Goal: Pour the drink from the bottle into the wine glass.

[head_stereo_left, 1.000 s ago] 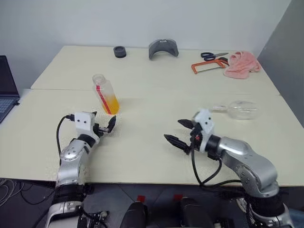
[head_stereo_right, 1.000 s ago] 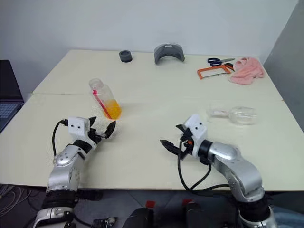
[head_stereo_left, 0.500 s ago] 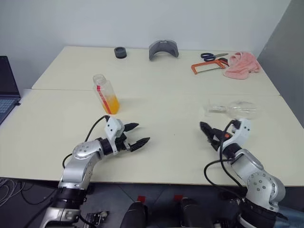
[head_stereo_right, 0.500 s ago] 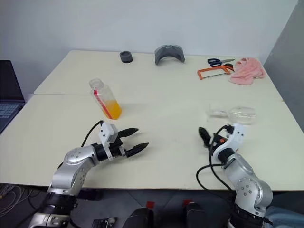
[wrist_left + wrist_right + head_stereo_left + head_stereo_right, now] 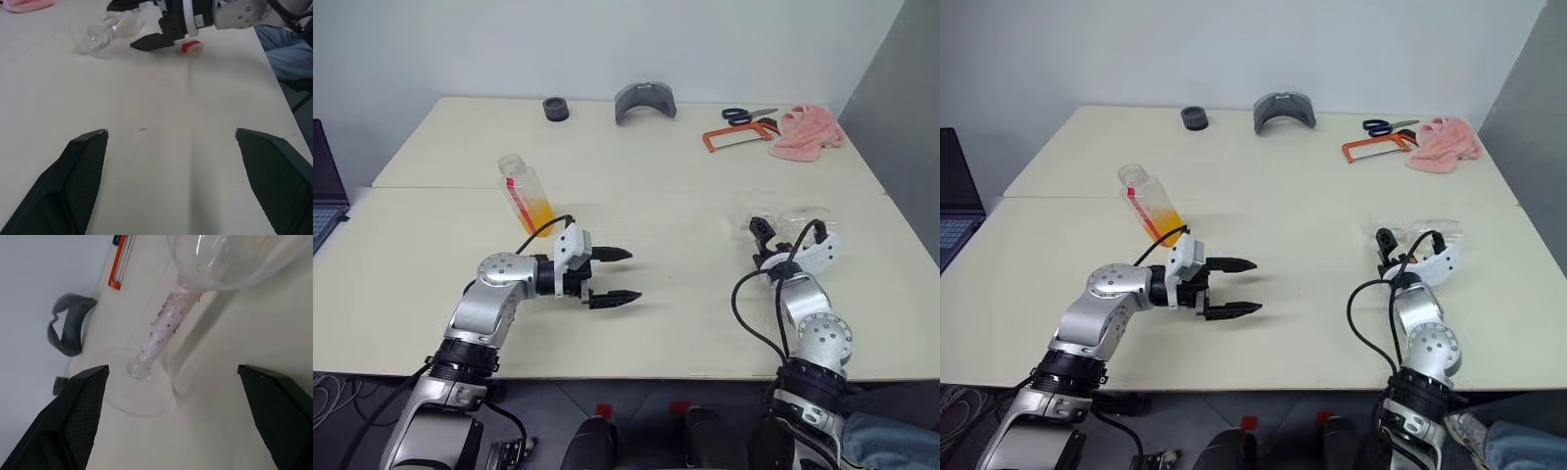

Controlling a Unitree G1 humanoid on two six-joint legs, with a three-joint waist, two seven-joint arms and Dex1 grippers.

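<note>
at the far left edge a laptop sits on a side surface, well apart from the action. on the cream table the bottle stands upright with its cap off, the drink filling only its lower part beside the red label strip. just in front of it and a little toward the middle, the left gripper hovers over bare table, pointing sideways across toward the right arm, its two black fingers spread wide with nothing between them. it is near the bottle but not touching it.

along the back edge lie a small black ring, a grey curved piece, scissors, an orange-framed hacksaw and a pink cloth, none of them in the way.

on the right, the wine glass lies on its side on the table, bowl toward the robot's right, foot toward the middle. the right gripper is right at it, fingers fully apart and holding nothing; in the right wrist view the round foot sits between the two fingertips, with the stem and bowl beyond.

judging from this, the step in hand is getting the glass upright, before any pouring. the next move probably calls for closing gently on the thin stem, tipping the glass up onto its foot, and letting it settle; the glass could roll or slip. only then should the left gripper turn back for the bottle.
</note>
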